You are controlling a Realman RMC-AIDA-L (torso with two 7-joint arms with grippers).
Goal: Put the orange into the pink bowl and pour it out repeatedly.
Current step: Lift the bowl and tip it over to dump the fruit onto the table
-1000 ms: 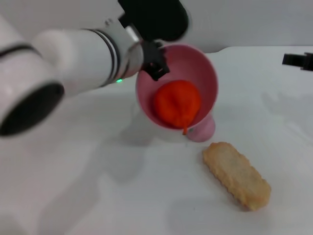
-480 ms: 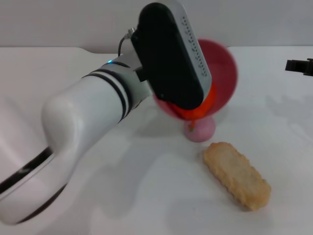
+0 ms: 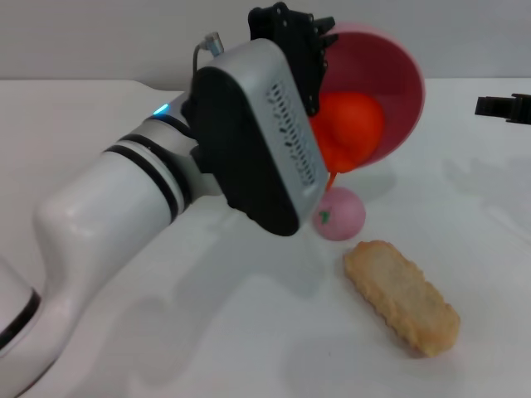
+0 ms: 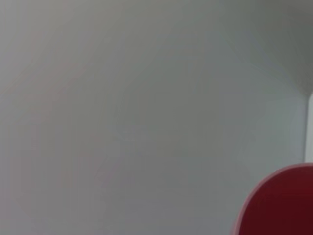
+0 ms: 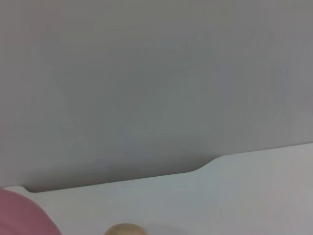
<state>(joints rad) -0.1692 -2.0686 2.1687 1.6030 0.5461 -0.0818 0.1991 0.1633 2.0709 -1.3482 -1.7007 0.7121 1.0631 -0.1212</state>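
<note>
My left gripper [image 3: 318, 43] is shut on the rim of the pink bowl [image 3: 394, 79] and holds it in the air, tipped steeply on its side, mouth toward me. The orange [image 3: 353, 124] lies inside against the bowl's lower rim, with its thin stem hanging over the edge. My left wrist and forearm hide the bowl's left side. A piece of the bowl's rim also shows in the left wrist view [image 4: 279, 205]. My right gripper [image 3: 504, 106] is parked at the far right edge of the table.
A small pink ball [image 3: 340, 214] with a green mark lies on the white table [image 3: 166, 332] under the bowl. A long beige biscuit [image 3: 402, 297] lies in front of it, to the right. The right wrist view shows the end of the biscuit [image 5: 126, 229].
My left arm has lifted the bowl up and to the right and rolled the wrist, tipping the bowl further. The orange is still at the lower rim. The right arm has not moved.
</note>
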